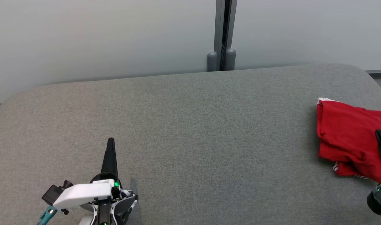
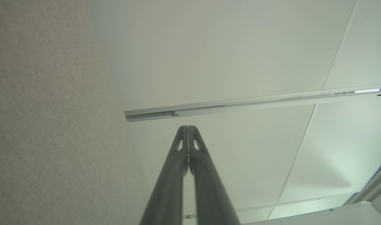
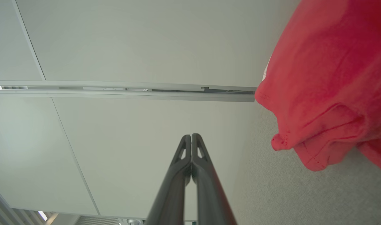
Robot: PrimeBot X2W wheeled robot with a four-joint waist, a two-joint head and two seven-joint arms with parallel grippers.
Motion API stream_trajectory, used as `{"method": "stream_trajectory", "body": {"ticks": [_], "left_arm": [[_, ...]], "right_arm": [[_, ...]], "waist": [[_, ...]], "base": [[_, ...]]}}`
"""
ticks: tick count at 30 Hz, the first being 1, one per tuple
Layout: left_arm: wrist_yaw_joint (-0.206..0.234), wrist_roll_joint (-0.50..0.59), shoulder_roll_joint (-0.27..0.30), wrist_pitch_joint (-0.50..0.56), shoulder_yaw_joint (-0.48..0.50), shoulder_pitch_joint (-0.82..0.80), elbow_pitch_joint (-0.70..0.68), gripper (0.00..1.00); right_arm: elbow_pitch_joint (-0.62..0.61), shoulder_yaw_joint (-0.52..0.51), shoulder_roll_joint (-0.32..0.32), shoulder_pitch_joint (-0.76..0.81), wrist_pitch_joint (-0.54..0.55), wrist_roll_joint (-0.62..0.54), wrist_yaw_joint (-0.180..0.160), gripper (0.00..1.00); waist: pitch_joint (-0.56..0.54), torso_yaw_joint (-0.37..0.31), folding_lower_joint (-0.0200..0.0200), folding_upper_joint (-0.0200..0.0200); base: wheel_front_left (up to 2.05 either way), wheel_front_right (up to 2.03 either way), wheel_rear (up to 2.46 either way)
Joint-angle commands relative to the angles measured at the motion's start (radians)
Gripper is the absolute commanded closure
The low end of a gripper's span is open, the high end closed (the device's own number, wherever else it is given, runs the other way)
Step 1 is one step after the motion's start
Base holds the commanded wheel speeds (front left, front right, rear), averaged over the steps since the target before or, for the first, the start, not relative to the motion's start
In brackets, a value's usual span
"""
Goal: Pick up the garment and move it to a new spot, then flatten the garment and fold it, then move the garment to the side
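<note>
Garment, loosely folded, lies at the right edge of the table; task appears almost finished. Left gripper and right gripper closed, empty.

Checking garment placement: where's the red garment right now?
In the head view the red garment lies at the far right of the grey padded surface, near its right edge, beside the shut right gripper, which holds nothing.
</note>
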Motion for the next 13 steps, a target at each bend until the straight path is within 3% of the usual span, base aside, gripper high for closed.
{"method": "stream_trajectory", "body": {"ticks": [1,13], "left_arm": [[-0.003,-0.001,0.003,-0.001,0.001,-0.012,-0.001,1.00],[-0.003,-0.001,0.003,-0.001,0.001,-0.012,-0.001,1.00]], "right_arm": [[0.002,-0.001,-0.008,-0.003,-0.003,0.008,0.000,1.00],[0.002,0.001,-0.009,-0.002,-0.005,0.010,0.000,1.00]], "waist": [[0.000,0.000,0.0000,-0.0001],[0.000,0.000,0.0000,-0.0001]], "base": [[0.00,0.00,0.00],[0.00,0.00,0.00]]}}
